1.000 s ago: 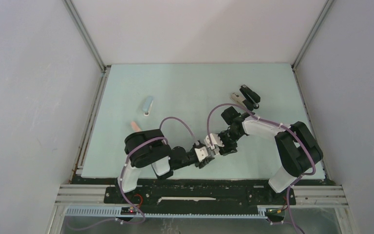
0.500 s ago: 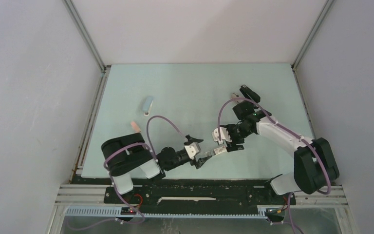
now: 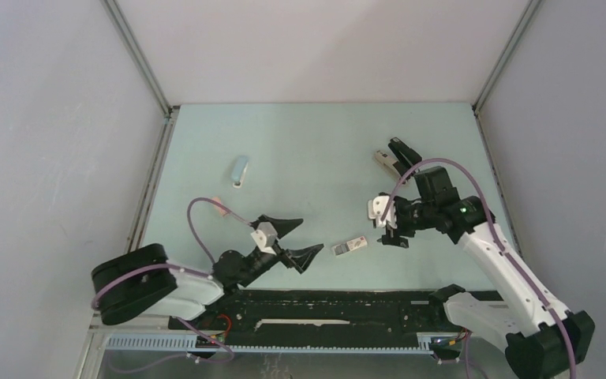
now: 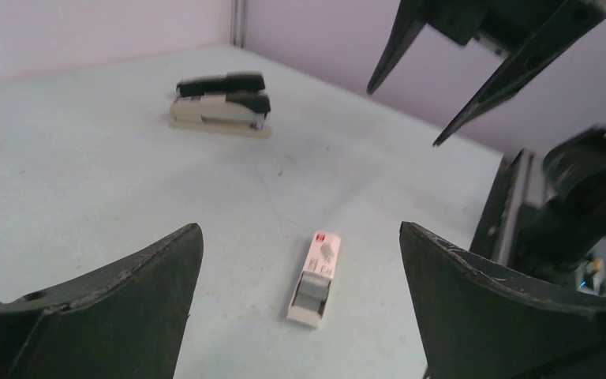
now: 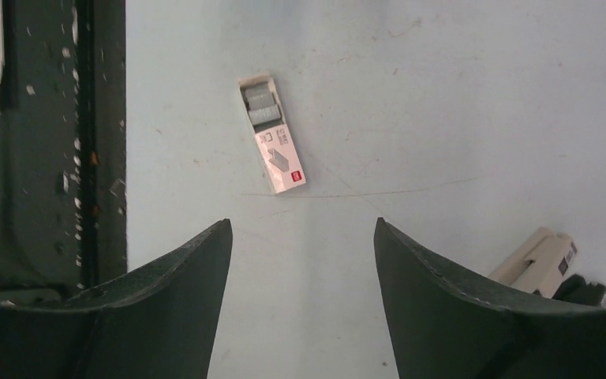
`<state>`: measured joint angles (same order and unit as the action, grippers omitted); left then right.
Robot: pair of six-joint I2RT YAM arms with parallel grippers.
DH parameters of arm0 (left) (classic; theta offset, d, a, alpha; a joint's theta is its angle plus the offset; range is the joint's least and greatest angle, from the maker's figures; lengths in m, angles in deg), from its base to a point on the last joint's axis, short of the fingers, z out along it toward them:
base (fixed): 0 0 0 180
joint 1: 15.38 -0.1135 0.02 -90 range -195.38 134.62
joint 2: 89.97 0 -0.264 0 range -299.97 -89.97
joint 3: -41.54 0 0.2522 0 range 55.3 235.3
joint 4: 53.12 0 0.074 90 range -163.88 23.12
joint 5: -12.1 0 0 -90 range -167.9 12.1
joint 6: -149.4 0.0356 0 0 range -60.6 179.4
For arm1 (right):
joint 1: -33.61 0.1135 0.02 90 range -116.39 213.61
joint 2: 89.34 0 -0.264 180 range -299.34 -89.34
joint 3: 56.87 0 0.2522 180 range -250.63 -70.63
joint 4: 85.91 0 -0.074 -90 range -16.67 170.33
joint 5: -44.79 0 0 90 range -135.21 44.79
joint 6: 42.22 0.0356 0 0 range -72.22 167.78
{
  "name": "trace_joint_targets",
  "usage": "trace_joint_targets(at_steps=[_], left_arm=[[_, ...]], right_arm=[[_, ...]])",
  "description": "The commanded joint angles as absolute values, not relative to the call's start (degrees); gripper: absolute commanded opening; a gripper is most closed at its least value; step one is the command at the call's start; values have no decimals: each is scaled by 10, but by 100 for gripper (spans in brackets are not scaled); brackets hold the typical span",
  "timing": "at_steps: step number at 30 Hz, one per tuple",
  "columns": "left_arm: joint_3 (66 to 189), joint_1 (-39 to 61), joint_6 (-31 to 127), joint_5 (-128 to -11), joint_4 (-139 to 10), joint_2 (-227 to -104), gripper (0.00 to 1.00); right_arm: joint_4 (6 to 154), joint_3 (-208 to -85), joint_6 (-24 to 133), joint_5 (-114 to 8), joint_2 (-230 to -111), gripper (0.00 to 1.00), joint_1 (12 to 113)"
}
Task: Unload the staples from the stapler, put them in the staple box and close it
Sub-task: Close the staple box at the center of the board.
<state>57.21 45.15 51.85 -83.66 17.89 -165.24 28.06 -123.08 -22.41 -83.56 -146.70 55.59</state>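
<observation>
Just ahead of the left gripper's (image 3: 312, 234) wide-spread, empty fingers, the grey staples (image 5: 259, 106) sit in a small white box (image 5: 282, 162) lying flat on the table (image 3: 300, 142), facing the right gripper's (image 5: 301, 223) parted, empty fingers, with the stapler (image 4: 221, 106) off to their side.

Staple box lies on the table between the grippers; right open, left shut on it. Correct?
No. The left gripper is open too, holding nothing: the left wrist view shows the staple box lying free on the table between its spread jaws. The right gripper is open, as stated.
</observation>
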Motion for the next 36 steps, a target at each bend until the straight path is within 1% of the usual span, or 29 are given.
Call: trace_joint_targets(at_steps=[1,2,3,4,5,7,9,12,16,19,21,25,36], left_arm=[[556,443,414,-863,150,-1562,100],[559,438,389,-864,112,-1538,100],[568,434,374,-866,64,-1511,100],[583,432,359,-870,-2,-1484,100],[600,431,346,-881,-69,-1457,100],[633,431,322,-906,-205,-1413,100],[642,431,306,-924,-276,-1377,100],[615,431,285,-940,-289,-1322,100],[586,430,254,-983,-308,-1255,100],[575,429,235,-1002,-315,-1231,100],[573,428,230,-1010,-316,-1228,100],[576,427,225,-1012,-316,-1243,100],[561,426,138,-1018,-289,-1315,100]], right_arm=[[322,-1267,-10,-843,-1428,78,550],[334,-1269,26,-847,-1422,81,544],[345,-1268,57,-859,-1419,86,536],[356,-1266,84,-883,-1421,95,524],[367,-1262,104,-913,-1427,99,511],[372,-1257,118,-959,-1447,100,496],[367,-1257,117,-954,-1464,100,493],[374,-1254,126,-937,-1471,100,493],[406,-1237,151,-905,-1447,100,486],[432,-1224,184,-889,-1432,100,469],[450,-1221,225,-864,-1432,100,465],[463,-1221,254,-846,-1437,100,456],[466,-1216,253,-842,-1460,100,433]])
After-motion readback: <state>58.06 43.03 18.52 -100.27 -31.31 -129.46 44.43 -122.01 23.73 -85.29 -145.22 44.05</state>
